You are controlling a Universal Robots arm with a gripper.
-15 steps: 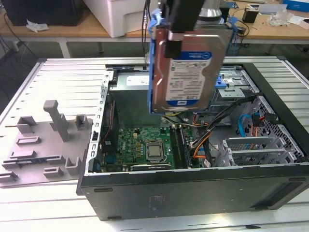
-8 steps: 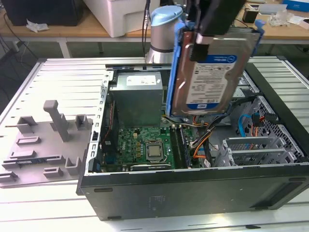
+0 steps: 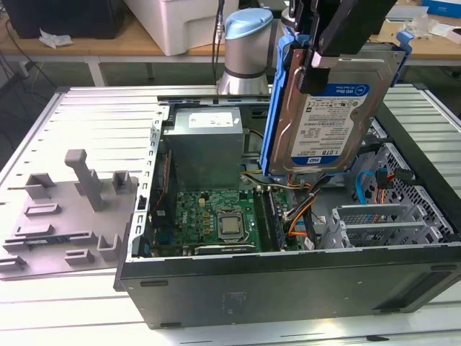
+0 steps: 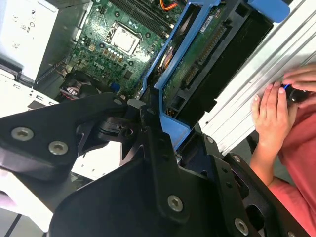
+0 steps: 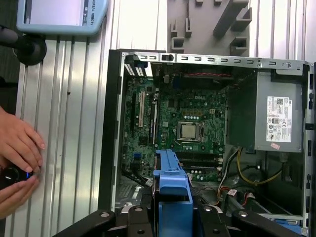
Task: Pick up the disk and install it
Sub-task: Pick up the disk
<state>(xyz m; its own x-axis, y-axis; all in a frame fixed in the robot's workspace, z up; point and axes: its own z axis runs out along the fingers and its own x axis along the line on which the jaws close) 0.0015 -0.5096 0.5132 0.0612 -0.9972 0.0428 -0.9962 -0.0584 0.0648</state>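
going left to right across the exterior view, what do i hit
grey fixture tray → power supply → the disk, held aloft → metal drive cage

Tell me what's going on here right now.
The arm's hand is clamped on the disk, holding it upright in its blue rails above the open computer case. It is not yet seated in the drive cage. The grey fixture tray lies beside the case on the exterior view's left, and a person is close by.
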